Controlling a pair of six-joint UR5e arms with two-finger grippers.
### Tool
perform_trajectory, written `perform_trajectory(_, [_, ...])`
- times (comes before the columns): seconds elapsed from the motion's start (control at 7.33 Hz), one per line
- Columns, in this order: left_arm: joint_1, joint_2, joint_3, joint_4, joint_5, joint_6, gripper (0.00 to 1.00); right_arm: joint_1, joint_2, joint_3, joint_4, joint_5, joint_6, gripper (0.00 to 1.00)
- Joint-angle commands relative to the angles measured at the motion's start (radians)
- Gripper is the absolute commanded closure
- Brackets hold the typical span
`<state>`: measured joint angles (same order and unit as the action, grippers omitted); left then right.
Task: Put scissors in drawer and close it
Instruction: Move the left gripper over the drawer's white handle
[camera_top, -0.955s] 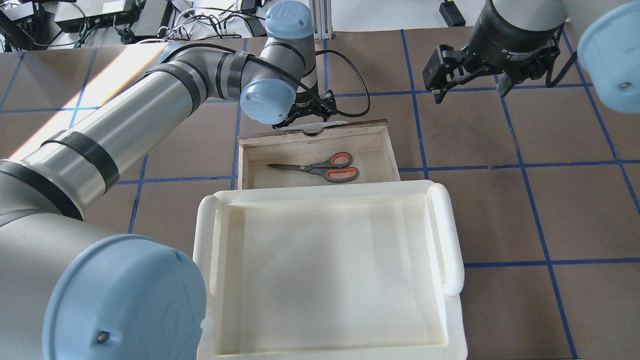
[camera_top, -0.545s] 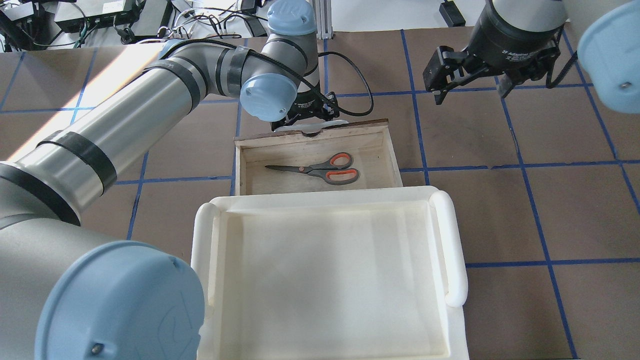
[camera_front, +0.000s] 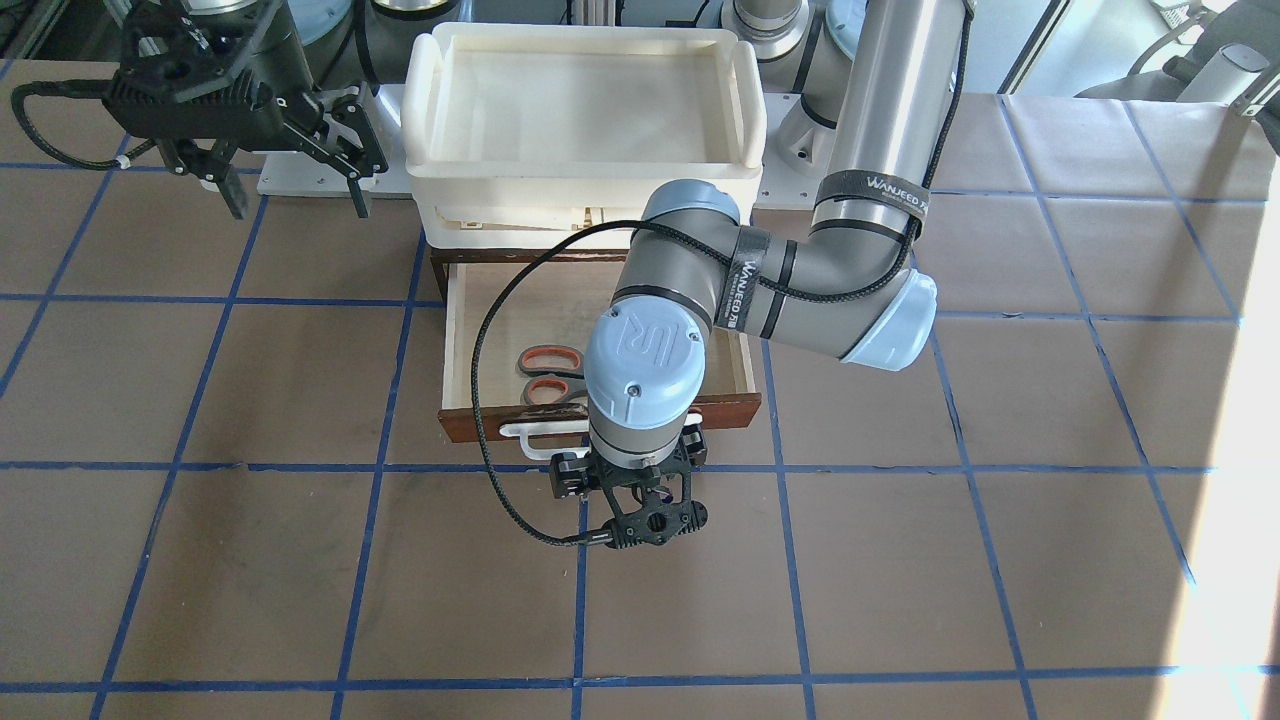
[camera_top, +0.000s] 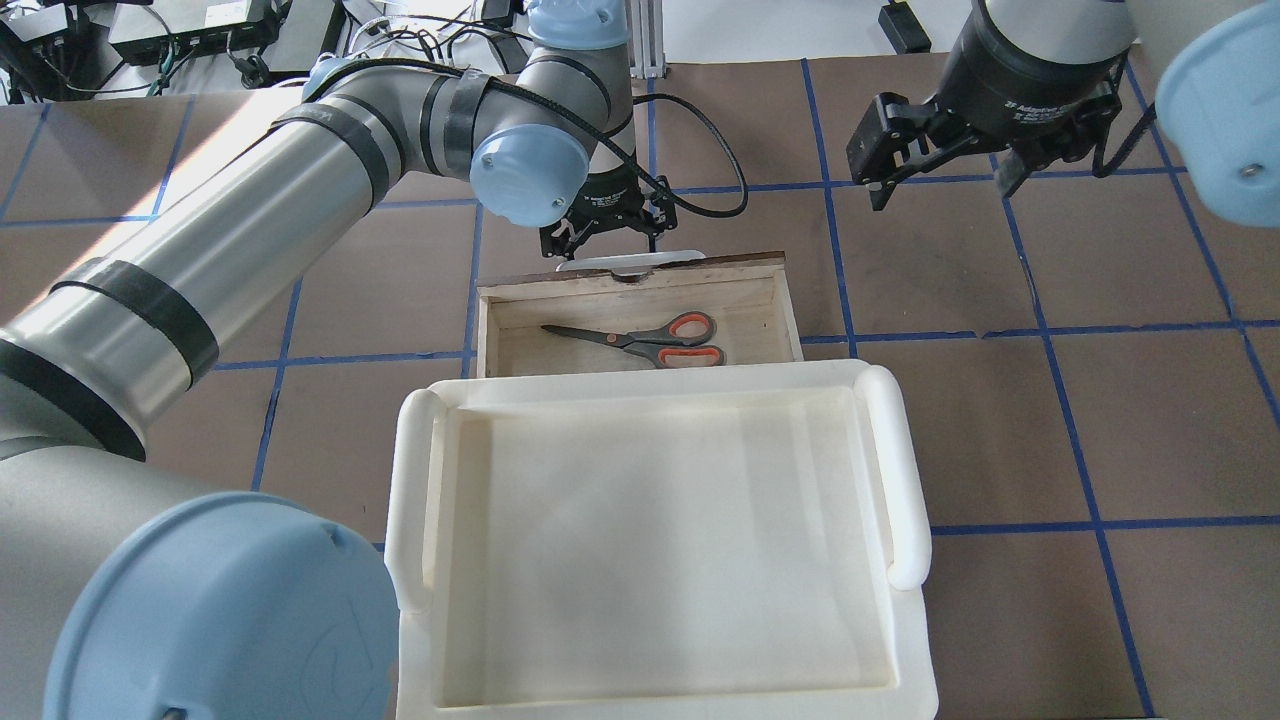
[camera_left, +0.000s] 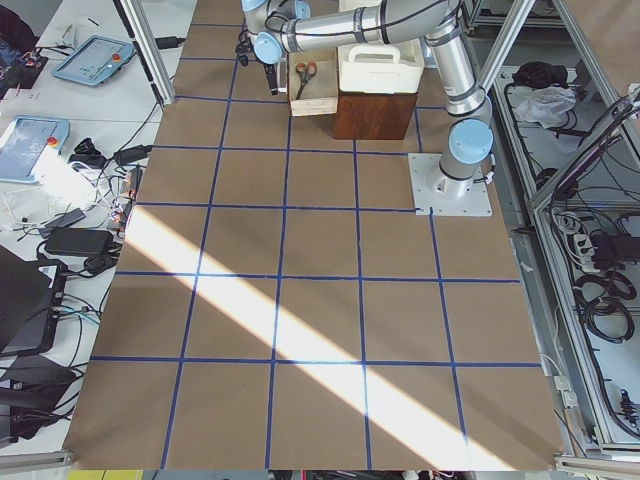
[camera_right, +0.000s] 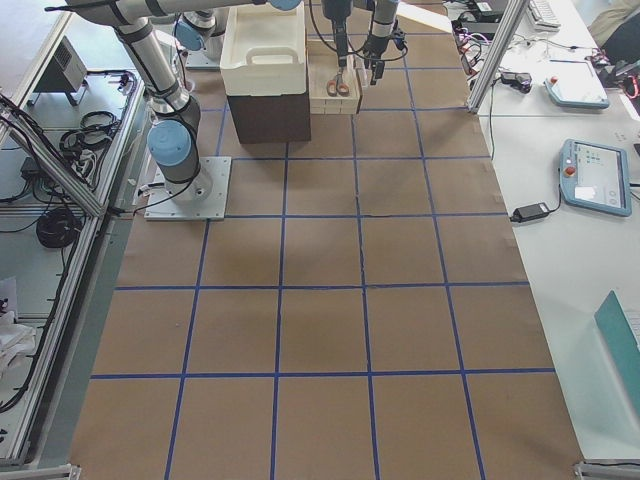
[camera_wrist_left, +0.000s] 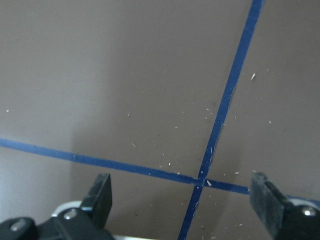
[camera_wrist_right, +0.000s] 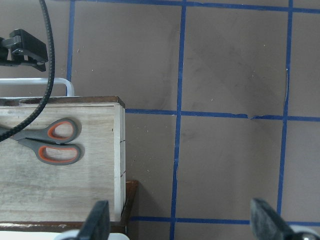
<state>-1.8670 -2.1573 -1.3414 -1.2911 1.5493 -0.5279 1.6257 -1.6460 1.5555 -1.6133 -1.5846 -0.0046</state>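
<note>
Scissors (camera_top: 640, 340) with black-orange handles lie in the plywood drawer (camera_top: 786, 315), pulled out toward the tabletop's middle, away from the robot. Closing remains: left gripper (camera_wrist_left: 182, 200), jaws apart by its white handle (camera_top: 625, 259), should push; right gripper (camera_wrist_right: 182, 220) likewise apart.

Bright daylight fills every view. A diagonal sun band crosses the table (camera_left: 250, 300) in the left side view, and the front view's right edge is washed out. The left arm (camera_top: 230, 210) shows a glare streak. In the left wrist view the fingers (camera_wrist_left: 102, 192) are soft, with a faint shadow nearby.
</note>
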Motion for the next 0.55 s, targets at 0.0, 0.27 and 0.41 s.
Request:
perform_trajectory(0.0, [0.002, 0.002, 0.001, -0.004, -0.014, -0.001, 0.0, 0.0, 0.0, 0.0, 0.001, 0.0, 0.0, 0.0])
perform_trajectory(0.27, [-0.004, 0.008, 0.001, -0.039, -0.018, -0.001, 0.0, 0.0, 0.0, 0.0, 0.003, 0.0, 0.0, 0.0])
perform_trajectory(0.41, [-0.009, 0.017, 0.001, -0.087, -0.018, -0.001, 0.0, 0.0, 0.0, 0.0, 0.003, 0.0, 0.0, 0.0])
